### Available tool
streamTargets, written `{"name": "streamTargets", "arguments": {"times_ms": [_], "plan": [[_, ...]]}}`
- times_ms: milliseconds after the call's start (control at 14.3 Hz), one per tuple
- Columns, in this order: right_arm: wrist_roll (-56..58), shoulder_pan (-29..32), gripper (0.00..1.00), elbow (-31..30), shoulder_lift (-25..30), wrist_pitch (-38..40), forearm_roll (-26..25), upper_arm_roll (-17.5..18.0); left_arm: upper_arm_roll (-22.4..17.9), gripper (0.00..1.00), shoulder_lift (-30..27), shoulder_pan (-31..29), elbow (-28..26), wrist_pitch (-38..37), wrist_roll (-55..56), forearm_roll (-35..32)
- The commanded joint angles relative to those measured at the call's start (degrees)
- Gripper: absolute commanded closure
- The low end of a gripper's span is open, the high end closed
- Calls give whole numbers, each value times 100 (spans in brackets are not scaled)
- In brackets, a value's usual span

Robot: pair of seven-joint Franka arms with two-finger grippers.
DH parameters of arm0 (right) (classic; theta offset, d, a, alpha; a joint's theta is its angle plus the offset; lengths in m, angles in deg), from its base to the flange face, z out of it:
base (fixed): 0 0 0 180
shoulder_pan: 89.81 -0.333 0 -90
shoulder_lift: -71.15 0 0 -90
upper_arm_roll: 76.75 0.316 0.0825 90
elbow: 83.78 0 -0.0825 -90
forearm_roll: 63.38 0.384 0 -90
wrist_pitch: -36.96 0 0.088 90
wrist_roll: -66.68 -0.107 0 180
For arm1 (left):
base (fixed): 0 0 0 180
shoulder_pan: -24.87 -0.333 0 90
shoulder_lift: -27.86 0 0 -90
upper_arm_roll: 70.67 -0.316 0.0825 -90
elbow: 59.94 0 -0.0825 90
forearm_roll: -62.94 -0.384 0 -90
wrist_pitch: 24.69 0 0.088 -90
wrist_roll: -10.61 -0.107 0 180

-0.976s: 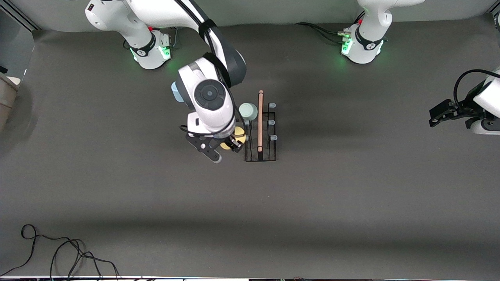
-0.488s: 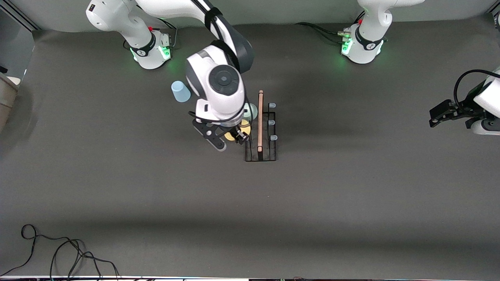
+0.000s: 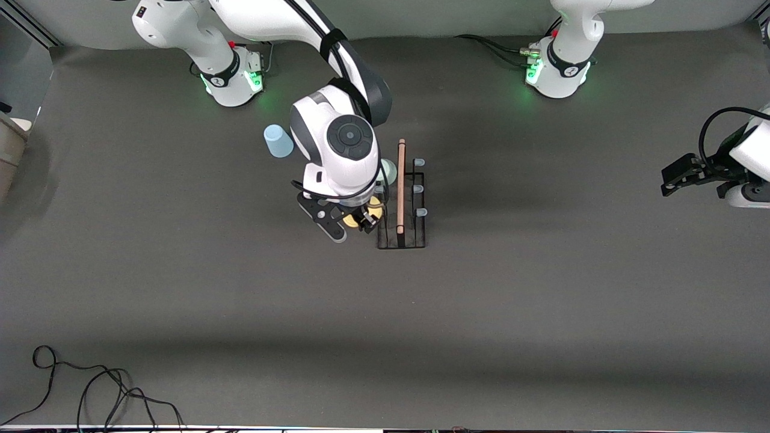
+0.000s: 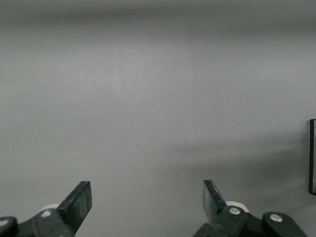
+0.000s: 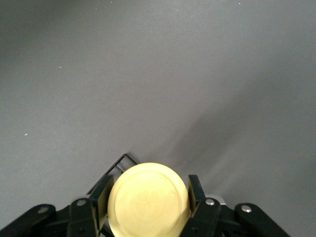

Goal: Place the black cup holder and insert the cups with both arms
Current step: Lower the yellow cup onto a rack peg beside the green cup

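While the right gripper [image 3: 355,221] clamps the small yellow plastic cup [image 3: 361,215], it has edged over the black wire holder [image 3: 402,225] at frame centre, nearing insertion; the left gripper [image 3: 677,174] waits open, right edge.

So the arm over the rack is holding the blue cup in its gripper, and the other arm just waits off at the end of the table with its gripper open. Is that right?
Not quite: the right gripper is shut on the yellow cup, as the right wrist view shows. The blue cup stands loose on the table, beside that arm. The rest holds: it is at the black cup holder, and the left gripper waits open at the table's end.
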Motion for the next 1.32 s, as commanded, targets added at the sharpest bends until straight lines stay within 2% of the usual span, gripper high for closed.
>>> {"name": "streamTargets", "arguments": {"times_ms": [0,627,697,767,836,1115,1255], "plan": [[-449,-48,100,57,-125,-335,-100,-2,-6,0,47,22,176,-125,86,38],[-766,-268,100,57,-310,-416,-92,33,-6,0,47,31,176,-125,94,38],[-766,-268,70,57,-310,-416,-83,33,-6,0,47,31,176,-125,103,38],[-792,-259,24,57,-310,-416,-48,33,-6,0,47,31,176,-125,94,38],[-879,-259,0,65,-301,-416,-39,33,-6,0,47,31,176,-125,94,38],[-766,-172,0,83,-117,-381,-39,-10,-6,0,47,40,176,-108,94,38],[-426,47,0,74,163,-215,-21,-19,-6,0,56,40,176,-99,94,38]]}}
